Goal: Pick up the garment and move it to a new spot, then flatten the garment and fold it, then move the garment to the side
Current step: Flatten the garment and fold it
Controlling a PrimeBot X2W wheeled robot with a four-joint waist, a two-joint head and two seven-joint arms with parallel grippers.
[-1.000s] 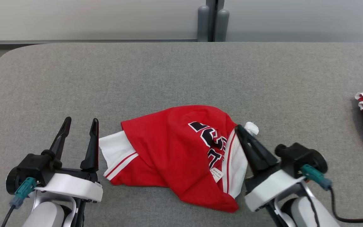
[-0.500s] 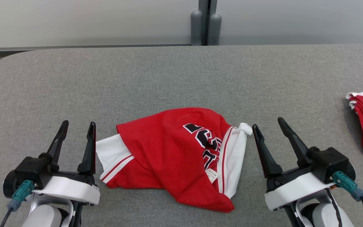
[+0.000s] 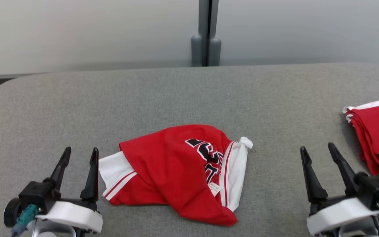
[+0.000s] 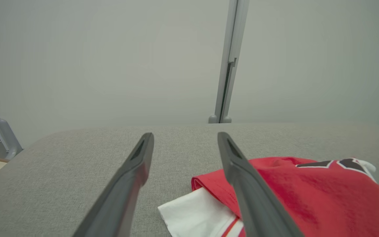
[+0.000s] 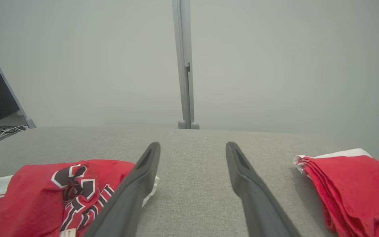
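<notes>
The garment (image 3: 173, 171) is a red jersey with white trim and black lettering, lying crumpled on the grey table (image 3: 176, 95), middle front. It also shows at the lower right of the left wrist view (image 4: 308, 194) and the lower left of the right wrist view (image 5: 44, 194). My left gripper (image 3: 80, 153) stands open just left of its white edge, holding nothing. Well to the right of the garment, my right gripper (image 3: 317, 149) is open and empty, clear of the cloth.
A stack of folded red garments (image 3: 377, 131) with white edges lies at the table's right edge, close to my right gripper; it shows in the right wrist view (image 5: 350, 184) too. A grey post (image 3: 206, 33) and pale wall panels stand behind the table.
My right gripper let go of the garment's white right edge, opened and drew back to the right. The camera tilted, shifting the whole picture. The left gripper moved back slightly.
</notes>
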